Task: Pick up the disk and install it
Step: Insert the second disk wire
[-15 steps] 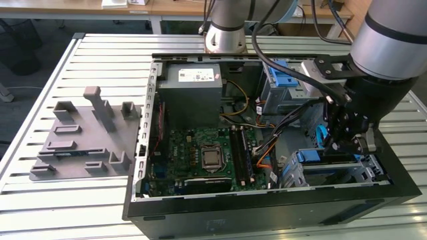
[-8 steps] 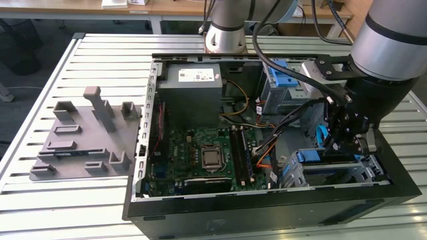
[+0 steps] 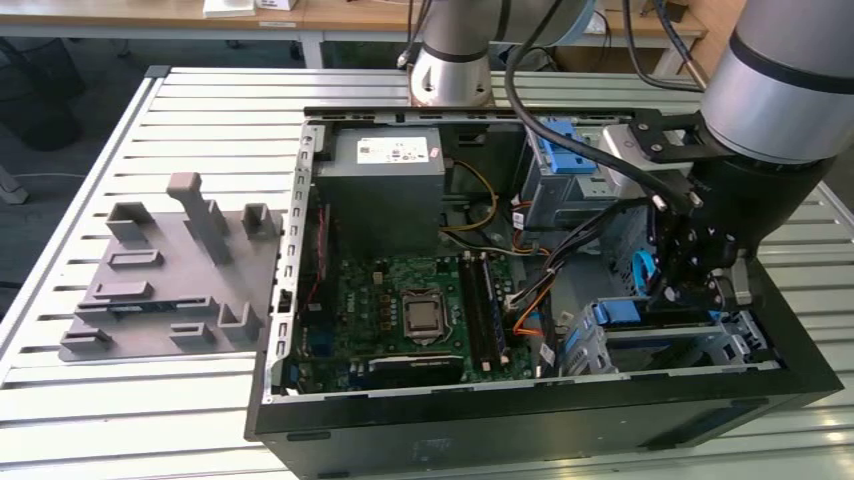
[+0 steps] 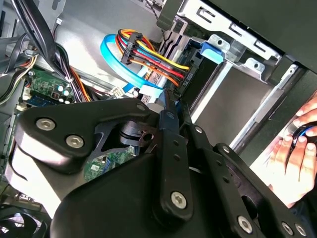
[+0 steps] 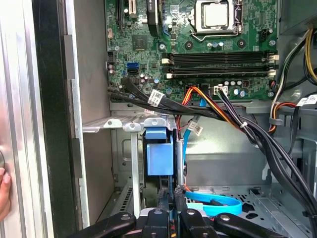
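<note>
The open computer case (image 3: 534, 400) lies on the slatted counter (image 3: 134, 400). Inside, the disk (image 5: 160, 158) sits on edge in the drive cage (image 5: 130, 126). The end effector (image 5: 170, 196) appears nearly closed, touching its edge; push squarely along the rails.

Green motherboard (image 5: 198, 44), blue cable (image 5: 218, 204)

Tool (image 5: 171, 201) low, fingers nearly closed
</note>
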